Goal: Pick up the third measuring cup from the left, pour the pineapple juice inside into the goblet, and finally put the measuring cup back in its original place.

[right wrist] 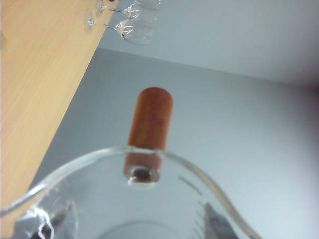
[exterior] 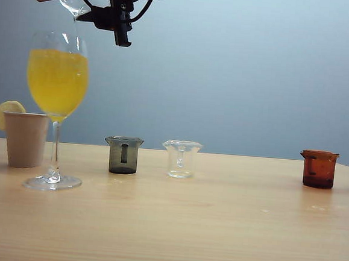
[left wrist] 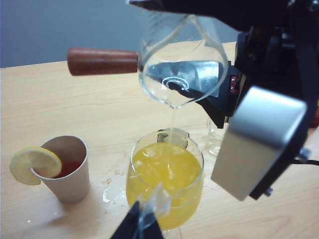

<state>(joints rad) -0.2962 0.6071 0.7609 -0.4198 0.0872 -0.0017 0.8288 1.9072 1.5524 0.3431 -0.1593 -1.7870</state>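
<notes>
My right gripper (exterior: 81, 5) is shut on the third measuring cup (left wrist: 179, 64), a clear cup with a reddish-brown handle (left wrist: 102, 60). It holds the cup tipped, high above the goblet (exterior: 57, 82). A thin thread of pale pineapple juice (left wrist: 173, 119) runs from the cup's lip into the goblet's bowl (left wrist: 167, 174), which is largely full of yellow juice. In the right wrist view the cup's rim (right wrist: 164, 154) fills the frame, and my right gripper (right wrist: 132, 229) shows through its glass. My left gripper (left wrist: 142, 224) hangs shut just in front of the goblet, holding nothing.
A tan paper cup (exterior: 24, 138) with a lemon slice stands left of the goblet. To its right on the table stand a grey cup (exterior: 123, 155), a clear flared cup (exterior: 181, 158) and an amber cup (exterior: 318, 169). Spilled drops (left wrist: 107, 191) lie by the goblet's foot.
</notes>
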